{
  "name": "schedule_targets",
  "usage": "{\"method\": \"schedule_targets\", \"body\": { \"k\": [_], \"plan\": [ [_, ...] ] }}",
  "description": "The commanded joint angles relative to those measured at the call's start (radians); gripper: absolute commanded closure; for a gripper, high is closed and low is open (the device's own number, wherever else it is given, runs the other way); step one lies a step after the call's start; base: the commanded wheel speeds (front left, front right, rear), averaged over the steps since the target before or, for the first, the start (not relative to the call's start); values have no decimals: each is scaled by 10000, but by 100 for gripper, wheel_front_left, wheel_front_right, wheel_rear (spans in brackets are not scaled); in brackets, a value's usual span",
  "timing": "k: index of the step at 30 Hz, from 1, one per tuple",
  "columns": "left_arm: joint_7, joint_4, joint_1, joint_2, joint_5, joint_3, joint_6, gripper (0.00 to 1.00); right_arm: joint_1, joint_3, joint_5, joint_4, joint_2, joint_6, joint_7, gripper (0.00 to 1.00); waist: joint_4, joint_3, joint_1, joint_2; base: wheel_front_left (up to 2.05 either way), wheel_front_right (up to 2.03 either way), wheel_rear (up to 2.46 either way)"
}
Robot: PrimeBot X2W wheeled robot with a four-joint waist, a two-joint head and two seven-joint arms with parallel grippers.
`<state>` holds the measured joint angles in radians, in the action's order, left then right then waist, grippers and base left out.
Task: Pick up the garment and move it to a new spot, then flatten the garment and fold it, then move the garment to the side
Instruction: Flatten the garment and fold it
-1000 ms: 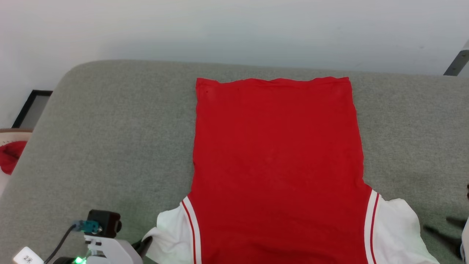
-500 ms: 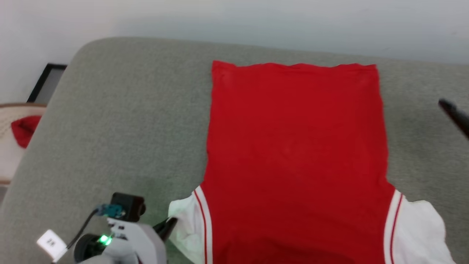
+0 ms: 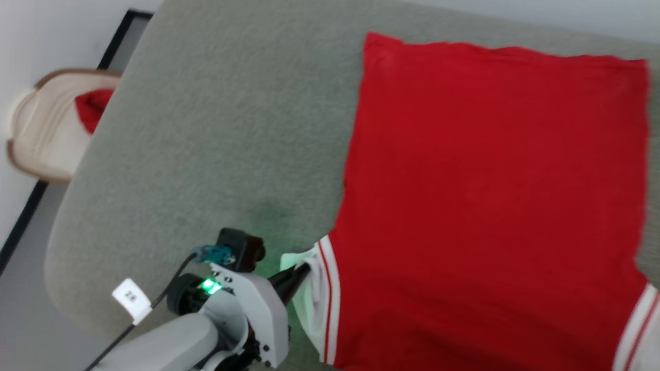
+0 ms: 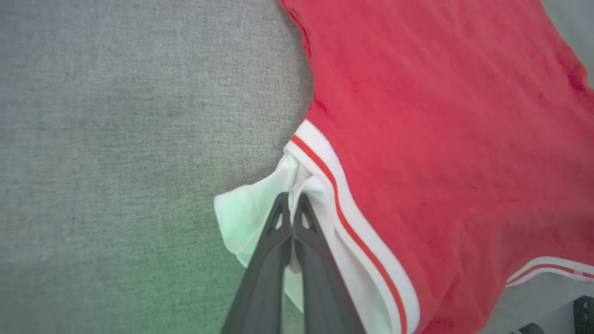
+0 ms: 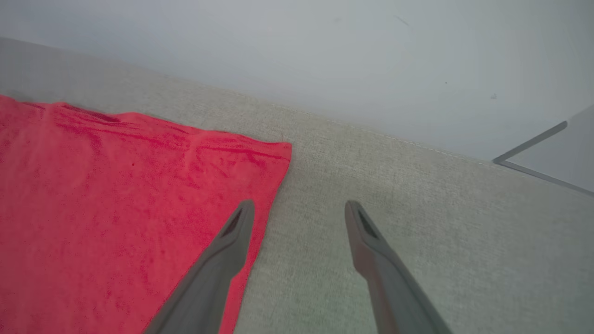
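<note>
The garment (image 3: 490,180), a red jersey with white sleeves and striped trim, lies spread flat and plain side up on the grey cushion (image 3: 206,129). My left gripper (image 3: 304,269) is shut on the bunched white left sleeve (image 4: 241,218); in the left wrist view its fingers (image 4: 291,200) pinch the cloth beside the striped trim. My right gripper (image 5: 300,204) hangs open above the cushion, just past the garment's (image 5: 116,199) far hem corner, one finger over the red edge.
A beige basket (image 3: 51,123) holding a red cloth stands on the floor off the cushion's left edge. A pale wall (image 5: 325,55) backs the cushion. Bare grey cushion spreads left of the garment and beyond its right hem corner.
The head camera has swung, shifting and tilting the whole picture. My left gripper has stayed closed on the white sleeve, which is now gathered toward the red body.
</note>
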<state>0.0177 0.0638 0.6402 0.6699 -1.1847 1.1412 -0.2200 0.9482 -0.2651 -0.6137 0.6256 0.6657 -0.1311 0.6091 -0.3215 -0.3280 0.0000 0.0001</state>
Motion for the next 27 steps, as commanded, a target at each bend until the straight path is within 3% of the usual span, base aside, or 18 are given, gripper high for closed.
{"method": "schedule_targets", "body": {
  "k": [1,8,16,18,27],
  "plan": [
    [-46,179,222,-228,100,38,163,100,316,78,32,617,-92,7,54,0,-1035,-989,0,-1,0,0,0],
    [-166,863,477,-850,163,161,735,100,1178,200,293,2590,-298,7,337,0,-1642,-1460,0,-1,0,0,0],
    [-249,1520,476,-1182,82,251,1129,100,1365,146,857,4341,-651,4,854,0,-1880,-1573,0,-1,0,0,0],
    [-264,1699,466,-1253,62,260,1215,100,1306,-128,1005,4505,-780,-16,1051,100,-1862,-1581,0,-1,0,0,0],
    [-382,2408,330,-1263,-144,167,1486,100,1104,-555,745,4429,-520,5,1115,100,-1408,-1141,0,-1,0,0,0]
  ]
}}
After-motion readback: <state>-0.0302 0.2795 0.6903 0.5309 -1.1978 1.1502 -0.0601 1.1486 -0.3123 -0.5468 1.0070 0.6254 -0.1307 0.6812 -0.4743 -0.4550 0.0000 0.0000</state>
